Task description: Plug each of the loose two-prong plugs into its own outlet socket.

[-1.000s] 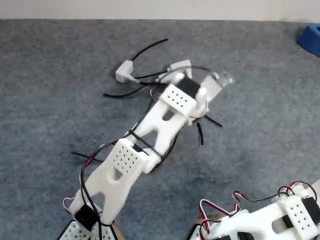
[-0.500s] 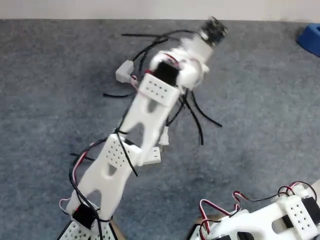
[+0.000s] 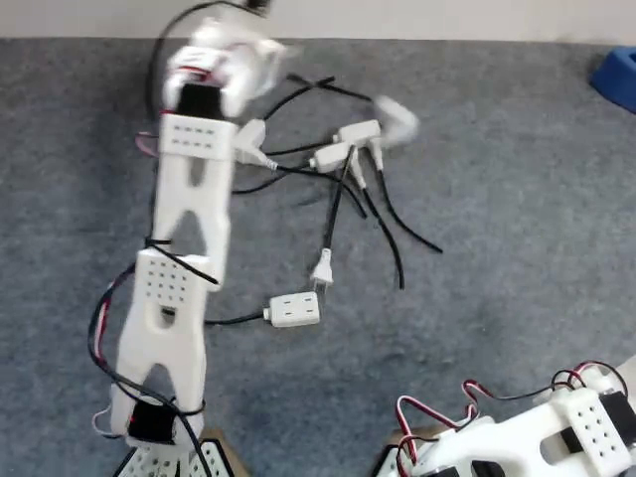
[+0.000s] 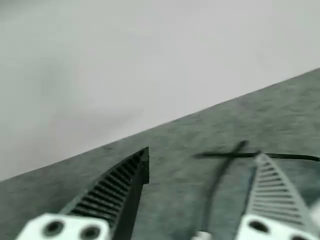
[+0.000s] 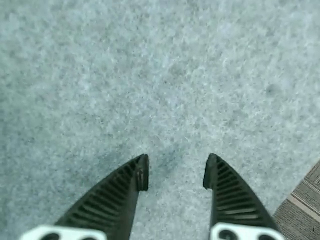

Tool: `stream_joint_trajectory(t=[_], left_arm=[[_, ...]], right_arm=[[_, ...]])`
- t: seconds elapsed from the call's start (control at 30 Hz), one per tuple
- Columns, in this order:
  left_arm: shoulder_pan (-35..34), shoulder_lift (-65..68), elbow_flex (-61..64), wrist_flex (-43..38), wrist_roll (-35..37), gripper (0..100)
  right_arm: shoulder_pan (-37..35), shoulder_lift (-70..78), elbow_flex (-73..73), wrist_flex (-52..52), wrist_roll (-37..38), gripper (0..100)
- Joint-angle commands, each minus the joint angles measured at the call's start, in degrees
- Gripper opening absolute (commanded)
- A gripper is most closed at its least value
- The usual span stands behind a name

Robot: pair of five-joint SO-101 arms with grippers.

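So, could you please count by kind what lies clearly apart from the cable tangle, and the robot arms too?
Robot arms: 2 (left arm, right arm)
Outlet socket: 1
Two-prong plug: 1
Blue object: 1
Total: 5
White pieces in the tangle blur together; not counted.

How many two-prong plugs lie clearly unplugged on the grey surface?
1: a white plug lies mid-table, just beyond the nearer socket block, not inserted. More may be hidden in the blurred cord tangle farther back.
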Motion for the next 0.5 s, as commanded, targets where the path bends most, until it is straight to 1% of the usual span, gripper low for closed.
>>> stream_joint_trajectory(t=[0.0,0.13,0.23,0.27,0.37,0.47], left_arm=[[-1.63,-1.45,2.07,10.29,-4.57,35],[4.18,-1.1,-0.92,31.56,-4.57,31],[9.8,-0.92,-0.92,42.81,-2.29,27],[11.21,-0.92,0.92,43.78,-0.7,26],[14.73,-1.45,7.78,43.34,4.22,22],[19.47,-1.27,13.93,43.34,6.68,21]], right_arm=[[-2.24,-1.45,-0.31,0.66,0.79,18.3],[-3.03,-1.45,-0.31,0.66,0.7,18.3],[-3.12,-1.45,-0.31,0.66,0.35,18.3],[-3.21,-1.45,-0.31,0.66,0.35,18.3],[-3.12,-1.45,-0.31,0.66,0.53,18.3],[-3.12,-1.45,-0.31,0.66,0.62,18.3]])
